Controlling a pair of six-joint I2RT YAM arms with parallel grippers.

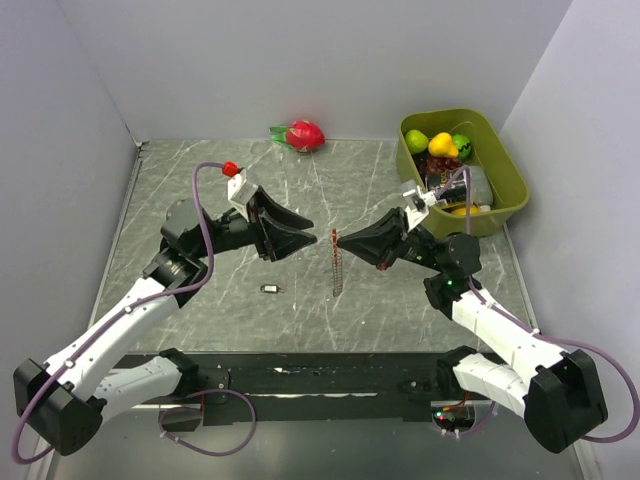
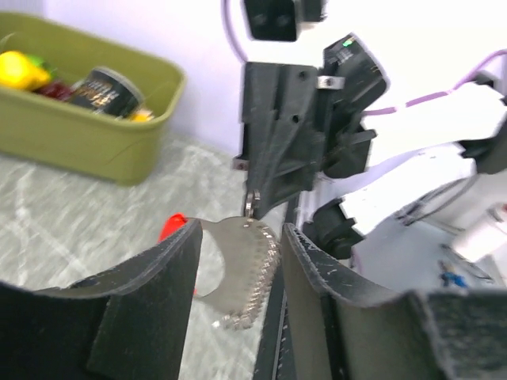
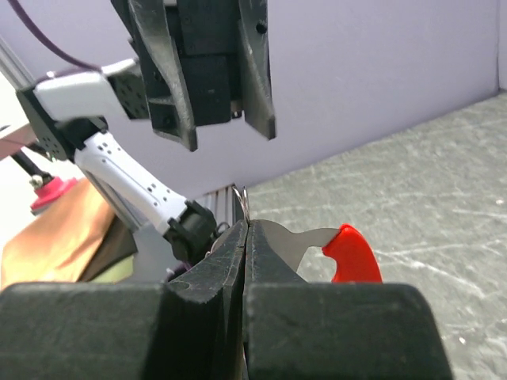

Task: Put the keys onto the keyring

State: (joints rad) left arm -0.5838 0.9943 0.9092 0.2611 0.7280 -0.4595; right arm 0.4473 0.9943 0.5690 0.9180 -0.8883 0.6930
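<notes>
The keyring (image 1: pixel 337 272) hangs as a thin red and silvery strip from my right gripper (image 1: pixel 341 240), which is shut on its small wire ring over the middle of the table. In the right wrist view the jaws (image 3: pixel 247 226) are pressed together on the ring, with the silvery crescent and its red end (image 3: pixel 352 252) beside them. My left gripper (image 1: pixel 314 234) is open, facing the right one. In the left wrist view the crescent and chain (image 2: pixel 245 265) hang between its spread fingers (image 2: pixel 242 237), touching neither that I can see. One tiny dark key (image 1: pixel 271 289) lies on the table below the left gripper.
An olive bin (image 1: pixel 512 172) with fruit and a dark can stands at the back right; it also shows in the left wrist view (image 2: pixel 87 146). A red dragon fruit (image 1: pixel 303 134) lies at the back wall. Grey walls close in the marble table.
</notes>
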